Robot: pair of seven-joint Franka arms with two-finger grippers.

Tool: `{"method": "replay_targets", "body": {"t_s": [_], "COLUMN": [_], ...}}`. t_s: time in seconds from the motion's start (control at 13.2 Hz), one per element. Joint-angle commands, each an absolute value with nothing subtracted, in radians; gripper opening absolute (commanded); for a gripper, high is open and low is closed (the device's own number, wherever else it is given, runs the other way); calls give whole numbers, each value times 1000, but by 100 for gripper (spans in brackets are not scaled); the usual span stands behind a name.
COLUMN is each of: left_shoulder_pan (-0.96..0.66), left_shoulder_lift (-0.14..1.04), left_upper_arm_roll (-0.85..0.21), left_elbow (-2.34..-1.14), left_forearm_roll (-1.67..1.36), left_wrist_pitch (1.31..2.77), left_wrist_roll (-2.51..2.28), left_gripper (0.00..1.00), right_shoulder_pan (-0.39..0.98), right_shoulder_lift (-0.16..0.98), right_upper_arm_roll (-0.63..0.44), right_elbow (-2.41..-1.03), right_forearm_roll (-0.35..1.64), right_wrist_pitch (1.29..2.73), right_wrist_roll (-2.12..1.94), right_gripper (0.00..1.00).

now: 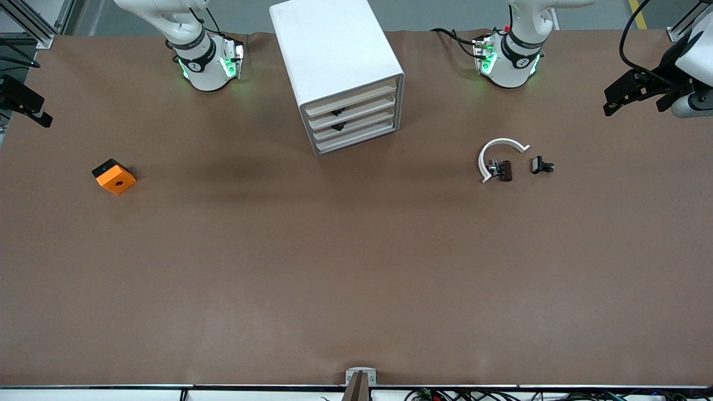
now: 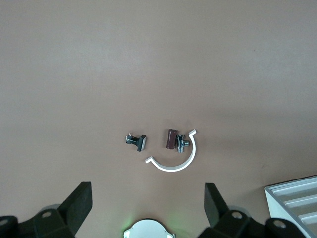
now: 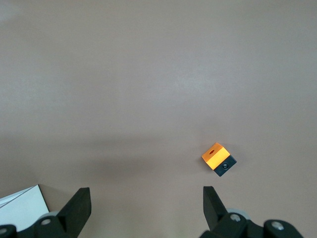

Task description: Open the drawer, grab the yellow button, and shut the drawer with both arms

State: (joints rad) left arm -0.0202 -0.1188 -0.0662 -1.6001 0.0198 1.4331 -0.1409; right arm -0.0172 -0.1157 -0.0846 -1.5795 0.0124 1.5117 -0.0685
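Note:
The white drawer cabinet (image 1: 340,67) stands in the middle of the table near the arms' bases, and all of its drawers (image 1: 353,120) are shut. The button is out of view. My left gripper (image 1: 618,99) hangs open and empty high over the left arm's end of the table. In the left wrist view its fingers (image 2: 79,203) stand wide apart, and a corner of the cabinet (image 2: 297,198) shows. My right gripper (image 1: 28,103) hangs open and empty over the right arm's end. The right wrist view shows its fingers (image 3: 79,206) spread and the cabinet's corner (image 3: 22,208).
An orange square block with a centre hole (image 1: 114,177) (image 3: 218,157) lies toward the right arm's end. Toward the left arm's end lie a white C-shaped ring (image 1: 498,153) (image 2: 176,161), a brown part (image 1: 505,170) (image 2: 171,139) and a small black clip (image 1: 540,165) (image 2: 136,141).

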Motion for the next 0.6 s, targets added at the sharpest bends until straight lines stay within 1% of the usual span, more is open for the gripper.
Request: {"method": "replay_targets", "body": {"t_s": [0.0, 0.15, 0.38, 0.53], "left_shoulder_pan": [-18, -18, -29, -38], "left_shoulder_lift": [-106, -104, -26, 15], "left_upper_arm_roll": [-66, -66, -69, -75], "left_elbow": [-1574, -1563, -1522, -1520], "left_forearm_roll": [35, 32, 20, -1], "left_wrist_pitch": [1419, 1419, 1420, 1431], "left_wrist_roll": [-130, -132, -130, -138], "left_gripper": [100, 100, 100, 100], "right_shoulder_pan": [-17, -18, -17, -18], "right_shoulder_lift": [-127, -127, -127, -127], "right_upper_arm_roll": [-84, -83, -83, -84], "right_elbow": [-1578, -1578, -1578, -1578], "right_forearm_roll": [5, 5, 5, 5], "right_wrist_pitch": [1502, 1502, 1502, 1502], "right_wrist_roll": [-66, -66, -66, -66], "right_gripper": [100, 100, 100, 100]}}
